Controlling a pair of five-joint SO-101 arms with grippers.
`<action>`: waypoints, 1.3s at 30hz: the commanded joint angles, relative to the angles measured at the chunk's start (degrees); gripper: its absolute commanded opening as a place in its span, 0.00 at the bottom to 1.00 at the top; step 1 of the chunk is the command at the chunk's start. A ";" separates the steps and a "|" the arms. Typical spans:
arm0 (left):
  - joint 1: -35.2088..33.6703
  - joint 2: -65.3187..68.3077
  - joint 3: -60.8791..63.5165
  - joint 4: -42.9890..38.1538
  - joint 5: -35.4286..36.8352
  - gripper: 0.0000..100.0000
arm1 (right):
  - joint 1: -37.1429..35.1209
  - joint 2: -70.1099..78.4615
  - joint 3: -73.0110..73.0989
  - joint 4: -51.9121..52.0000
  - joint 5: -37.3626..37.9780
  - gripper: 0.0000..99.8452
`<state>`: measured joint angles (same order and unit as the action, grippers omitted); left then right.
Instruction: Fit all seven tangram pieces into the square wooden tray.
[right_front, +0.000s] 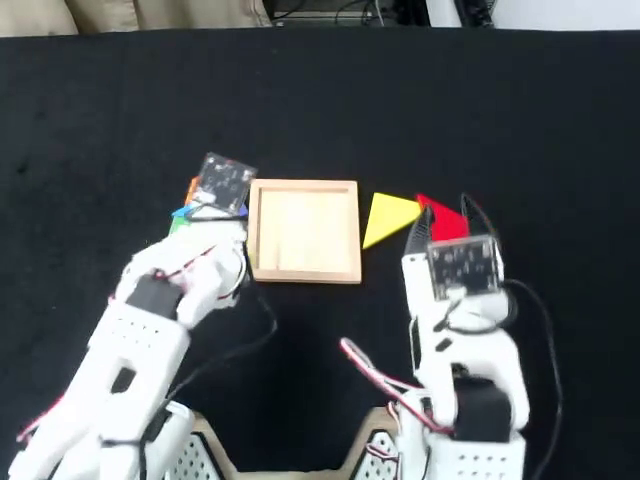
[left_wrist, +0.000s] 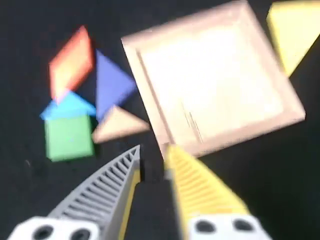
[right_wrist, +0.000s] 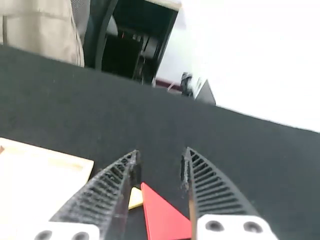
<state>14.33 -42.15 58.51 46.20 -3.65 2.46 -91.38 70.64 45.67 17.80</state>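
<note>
Thin, stiff and probably light, the red triangle (right_wrist: 162, 215) lies flat on the table (right_front: 320, 100) near the tray (right_front: 305, 275) below the half-open right gripper (right_wrist: 160, 160), best pinched across its edges; the left gripper (left_wrist: 152, 157) hangs narrowly parted.

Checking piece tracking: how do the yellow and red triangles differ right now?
The yellow triangle lies close beside the wooden tray; the red triangle lies beyond it, farther from the tray. The yellow triangle is uncovered in the high view; the red triangle is partly hidden under the open right hand. Both lie flat on the black table, outside the tray.
</note>
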 joint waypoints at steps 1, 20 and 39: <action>3.47 1.93 -2.77 -1.41 1.14 0.16 | 1.14 18.68 -13.05 -0.18 0.26 0.15; -8.04 -19.96 25.80 -26.81 6.86 0.13 | 5.98 84.88 -50.07 18.99 9.14 0.43; -8.13 -21.54 26.33 -27.34 6.86 0.13 | 13.10 111.34 -67.30 19.78 47.47 0.37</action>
<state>5.19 -62.73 85.05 20.18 2.77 15.82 17.10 9.36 61.14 61.85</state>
